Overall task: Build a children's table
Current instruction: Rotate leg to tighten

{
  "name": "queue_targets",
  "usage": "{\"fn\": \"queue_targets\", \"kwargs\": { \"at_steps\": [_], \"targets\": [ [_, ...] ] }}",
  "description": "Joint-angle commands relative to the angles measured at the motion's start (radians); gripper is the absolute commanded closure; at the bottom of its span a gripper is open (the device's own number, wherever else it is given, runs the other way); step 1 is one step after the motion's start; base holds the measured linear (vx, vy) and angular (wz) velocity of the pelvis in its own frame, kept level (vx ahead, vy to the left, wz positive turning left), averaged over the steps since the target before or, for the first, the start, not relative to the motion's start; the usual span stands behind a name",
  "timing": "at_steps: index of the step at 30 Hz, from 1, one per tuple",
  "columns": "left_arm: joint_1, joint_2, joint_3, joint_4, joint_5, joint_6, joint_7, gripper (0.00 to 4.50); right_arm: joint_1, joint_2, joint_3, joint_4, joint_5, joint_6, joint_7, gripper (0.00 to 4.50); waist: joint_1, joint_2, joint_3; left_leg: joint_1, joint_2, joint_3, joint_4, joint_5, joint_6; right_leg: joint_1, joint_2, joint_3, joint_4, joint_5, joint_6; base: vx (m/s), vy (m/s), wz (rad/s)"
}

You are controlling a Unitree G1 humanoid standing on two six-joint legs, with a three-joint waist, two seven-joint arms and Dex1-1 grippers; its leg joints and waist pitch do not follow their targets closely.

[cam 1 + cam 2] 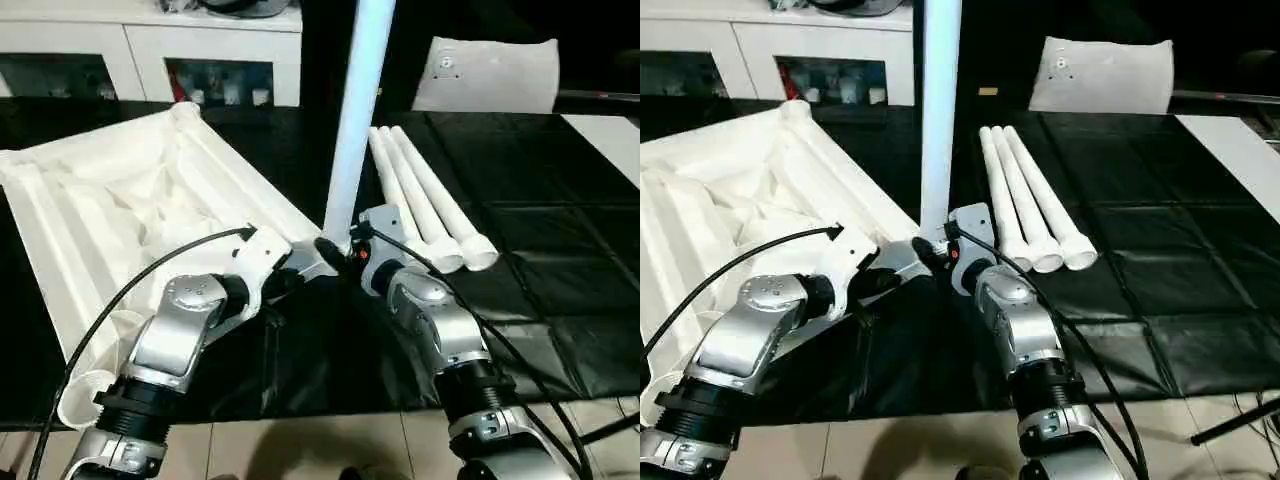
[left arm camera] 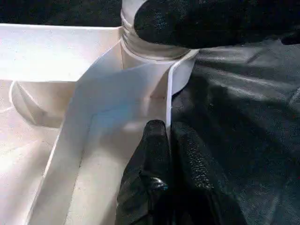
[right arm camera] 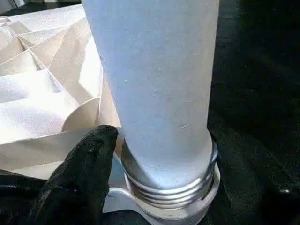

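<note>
— Tabletop (image 1: 110,200)? 
— White plastic, flipped underside-up on the black surface, rimmed and ribbed, round sockets at the corners.

— Legs? 
— One white tapered leg (image 1: 358,110) standing upright in the near corner socket (image 3: 173,197) (ridged collar partly showing above the socket's rim). Three more legs (image 1: 425,200) lying side by side just beside it, wide ends nearest.

Silver jointed forearms (image 1: 180,335) with ribbed black cuffs, looping black cables (image 1: 95,325), white wrist housings, textured black fingers (image 2: 154,187).

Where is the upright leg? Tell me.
The upright leg stands mid-scene in the tabletop's near corner socket, between both grippers, left of three lying legs.
</note>
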Motion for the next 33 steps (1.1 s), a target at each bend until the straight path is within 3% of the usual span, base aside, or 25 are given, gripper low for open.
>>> {"fn": "queue_targets", "kwargs": {
  "at_steps": [1, 6, 9, 16, 27, 33],
  "targets": [
    [-0.007, -0.026, -0.051, 0.002, -0.01, -0.004, 0.003, 4.5, 0.03, 0.039, 0.099, -0.015, 0.026, 0.033, 0.098, 0.79, 0.002, 0.005, -0.059, -0.006, 0.047, -0.009, -0.061, -0.09, 0.059, 0.05, -0.074, 0.05, -0.06, -0.122, -0.202, 0.0, 0.0, 0.0],
    [-0.007, 0.052, -0.048, 0.027, -0.026, -0.066, -0.082, 4.5, 0.076, -0.072, 0.088, -0.081, 0.046, -0.007, 0.21, 0.32, 0.008, 0.01, -0.056, -0.006, 0.049, -0.009, -0.062, -0.111, 0.066, 0.053, -0.074, 0.047, -0.064, -0.139, -0.208, 0.0, 0.0, 0.0],
    [0.005, 0.113, -0.045, 0.072, -0.062, -0.207, -0.204, 4.5, 0.095, -0.167, 0.093, -0.093, 0.041, -0.066, 0.321, 0.09, 0.009, 0.01, -0.053, -0.004, 0.047, -0.01, -0.063, -0.143, 0.057, 0.052, -0.074, 0.046, -0.069, -0.187, -0.201, 0.0, 0.0, 0.0],
    [-0.007, 0.216, -0.08, 0.148, -0.092, -0.341, -0.396, 4.5, 0.094, -0.307, 0.103, -0.088, 0.065, -0.122, 0.53, 0.09, 0.014, 0.005, -0.051, 0.0, 0.051, -0.009, -0.063, -0.16, 0.063, 0.047, -0.076, 0.047, -0.07, -0.233, -0.2, 0.0, 0.0, 0.0],
    [-0.053, 0.324, -0.163, 0.222, -0.083, -0.501, -0.647, 4.5, 0.032, -0.39, 0.188, -0.038, 0.061, -0.198, 0.769, 0.09, 0.033, 0.0, -0.054, 0.005, 0.055, -0.004, -0.058, -0.095, 0.083, 0.05, -0.078, 0.046, -0.05, -0.104, -0.248, 0.0, 0.0, 0.0],
    [-0.092, 0.336, -0.19, 0.273, -0.086, -0.568, -0.715, 4.5, -0.026, -0.393, 0.228, 0.035, 0.063, -0.219, 0.869, 0.45, 0.038, -0.001, -0.047, 0.004, 0.058, -0.005, -0.06, -0.133, 0.061, 0.048, -0.081, 0.045, -0.052, -0.158, -0.246, 0.0, 0.0, 0.0]
  ]
}}
